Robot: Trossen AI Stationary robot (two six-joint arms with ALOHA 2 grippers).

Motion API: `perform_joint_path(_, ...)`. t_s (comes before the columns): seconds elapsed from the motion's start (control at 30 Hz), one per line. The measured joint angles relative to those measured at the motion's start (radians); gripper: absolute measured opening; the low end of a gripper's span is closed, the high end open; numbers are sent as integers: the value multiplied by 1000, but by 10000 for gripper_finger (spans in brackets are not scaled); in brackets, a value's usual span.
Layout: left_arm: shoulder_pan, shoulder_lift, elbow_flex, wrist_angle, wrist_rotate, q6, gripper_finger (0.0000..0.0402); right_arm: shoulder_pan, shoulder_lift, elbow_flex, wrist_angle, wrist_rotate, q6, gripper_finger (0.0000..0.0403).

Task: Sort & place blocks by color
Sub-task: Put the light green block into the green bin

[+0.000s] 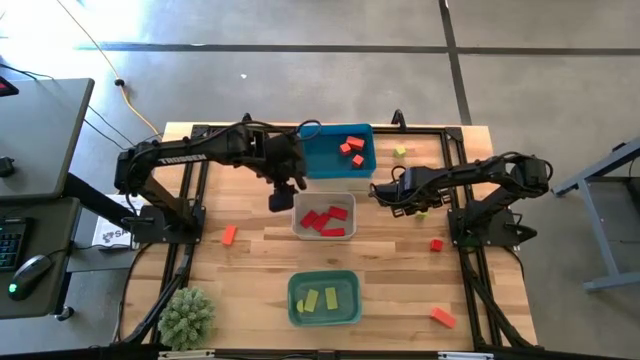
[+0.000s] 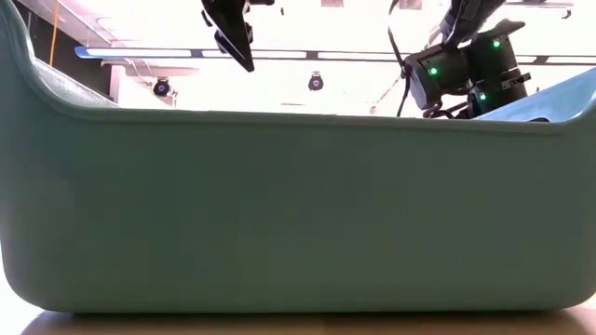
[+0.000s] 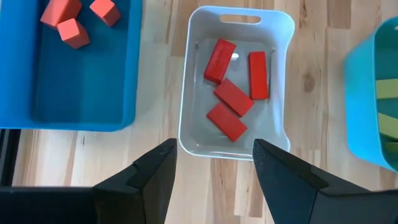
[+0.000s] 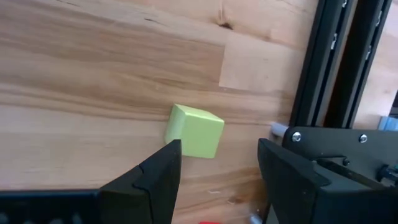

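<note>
Nearest the front edge of the bench (image 1: 260, 262) sits the teal bin (image 1: 324, 298), holding three yellow-green blocks (image 1: 320, 298). In the low view its wall fills almost the whole picture. A small green plant (image 1: 187, 318) stands at the front left corner, and an orange block (image 1: 442, 317) lies on the wood near the front right corner.

Farther in, a small red cube (image 1: 436, 244) lies toward the right edge and an orange bar (image 1: 229, 235) toward the left edge.

At the middle of the bench stands the clear-grey bin (image 1: 323, 213), with four red blocks (image 3: 233, 98) lying inside it, close together. The left gripper (image 1: 281, 195) hangs just beside the bin's left rim, above the wood; its jaws stand apart and hold nothing, as the left wrist view shows.

To the right of the clear-grey bin, the right gripper (image 1: 386, 192) reaches in from the right edge. Its jaws stand apart with nothing between them. In the right wrist view a yellow-green cube (image 4: 194, 130) sits on the wood just ahead of its fingers (image 4: 155, 180), near a black frame rail (image 4: 323, 68).

At the back, the blue bin (image 1: 335, 150) holds three orange blocks (image 1: 351, 147). Another yellow-green cube (image 1: 399, 152) rests on the wood just right of the blue bin, near the back edge.
</note>
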Motion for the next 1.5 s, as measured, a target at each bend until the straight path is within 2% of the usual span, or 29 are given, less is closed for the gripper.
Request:
perform_joint_path(0.2, 27, 0, 0, 9, 0, -1, 200, -13, -44, -1, -3, 20, -26, 200)
perform_joint_path(0.4, 47, 1, 0, 12, 0, -23, 200, -63, -196, -1, -21, 102, -34, 200)
perform_joint_path(0.7, 57, 1, 0, 14, 0, -27, 200, -97, -364, 0, -20, 114, -6, 200)
perform_joint_path(1.0, 57, 2, 0, 15, 0, -27, 200, -97, -376, 0, -18, 105, 5, 203)
perform_joint_path(1.33, 56, 2, 0, 15, 0, -30, 200, -94, -376, -2, -11, 81, 56, 243)
perform_joint_path(1.5, 56, 2, 0, 16, 0, -46, 200, -75, -376, -96, 84, 12, 93, 244)
